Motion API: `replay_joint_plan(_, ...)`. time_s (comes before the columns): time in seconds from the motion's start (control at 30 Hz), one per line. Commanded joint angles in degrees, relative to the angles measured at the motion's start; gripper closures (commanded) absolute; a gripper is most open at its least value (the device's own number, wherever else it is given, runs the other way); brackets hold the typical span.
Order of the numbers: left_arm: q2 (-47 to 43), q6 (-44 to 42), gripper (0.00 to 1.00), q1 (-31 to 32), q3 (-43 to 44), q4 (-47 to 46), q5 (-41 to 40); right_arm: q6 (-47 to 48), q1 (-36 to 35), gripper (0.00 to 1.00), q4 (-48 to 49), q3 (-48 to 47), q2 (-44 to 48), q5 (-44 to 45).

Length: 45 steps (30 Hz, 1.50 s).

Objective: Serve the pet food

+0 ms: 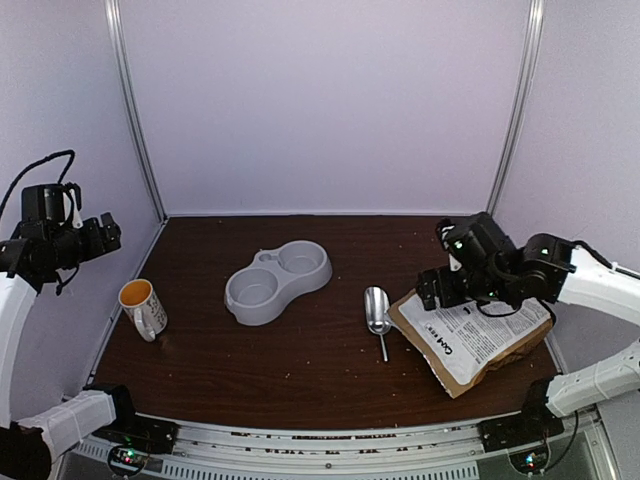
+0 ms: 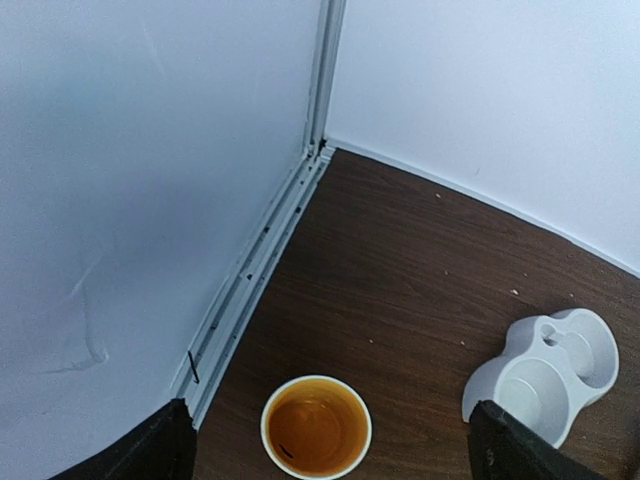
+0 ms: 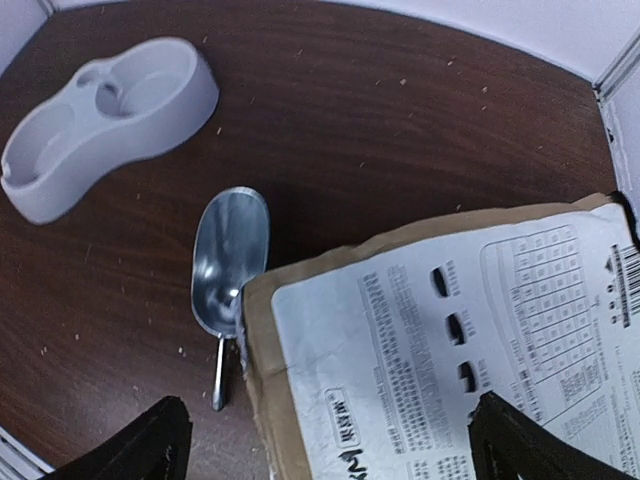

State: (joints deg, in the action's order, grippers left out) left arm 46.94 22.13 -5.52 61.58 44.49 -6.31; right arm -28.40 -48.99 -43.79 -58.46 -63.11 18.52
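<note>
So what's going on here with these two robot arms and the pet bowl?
Nothing is being handled yet. Both hands are open and empty. The left hand is raised by the left wall, above the mug. The right hand hovers over the scoop-side end of the brown paper bag, which lies flat on the table. The metal scoop lies beside the bag, untouched. Both wells of the grey double bowl are empty, so nothing has been served.

On the counter [image 1: 300,372] the mug [image 1: 143,307] stands at the left edge. The double bowl [image 1: 278,282] lies in the middle, more to the back. The scoop [image 1: 377,310] lies right of it. The bag [image 1: 475,335] lies flat at the right, just beside the scoop.
</note>
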Motion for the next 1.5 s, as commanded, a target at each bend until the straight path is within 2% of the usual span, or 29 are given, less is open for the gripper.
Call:
replay_joint_plan(0.0,-2.5,2.8,0.02,0.4,-0.3,1.7,8.9,-9.5,-10.8,0.01,-11.5,-3.1,-8.7,7.9)
replay_joint_plan(0.2,-5.6,0.9,0.02,0.4,-2.5,3.4,10.2,-16.1,-18.5,0.01,-17.3,-4.7,-18.9,9.2)
replay_joint_plan(0.37,-6.2,0.4,0.02,0.3,-3.0,3.9,10.8,-18.3,-19.2,0.03,-16.9,-3.5,-23.8,9.4)
replay_joint_plan(0.5,-6.4,-1.3,0.02,0.4,-4.5,1.7,14.7,-19.5,-19.3,0.04,-16.6,-3.5,-28.3,10.5)
replay_joint_plan(0.6,-7.3,-3.7,0.02,0.3,-4.8,0.9,16.0,-22.3,-19.2,0.09,-18.5,-4.3,-32.1,12.8)
replay_joint_plan(0.9,-7.4,-5.9,0.02,0.4,-3.2,1.0,16.2,-29.7,-18.5,0.33,-30.2,-8.8,-38.6,24.6)
replay_joint_plan(1.07,-6.6,-5.6,0.02,0.4,-2.5,1.0,16.0,-29.8,-16.8,0.61,-30.9,-8.1,-37.2,25.2)
replay_joint_plan(1.13,-6.6,-6.0,0.02,0.4,-2.2,0.9,16.5,-29.4,-15.9,0.77,-30.8,-7.3,-35.5,25.1)
replay_joint_plan(1.2,-6.6,-6.9,0.02,0.4,-1.8,1.0,17.7,-28.3,-15.2,1.0,-30.0,-6.9,-33.5,23.9)
replay_joint_plan(1.47,-7.4,-9.0,0.02,0.4,-1.1,1.3,18.2,-18.9,-11.9,1.0,-20.9,-13.5,-22.7,11.0)
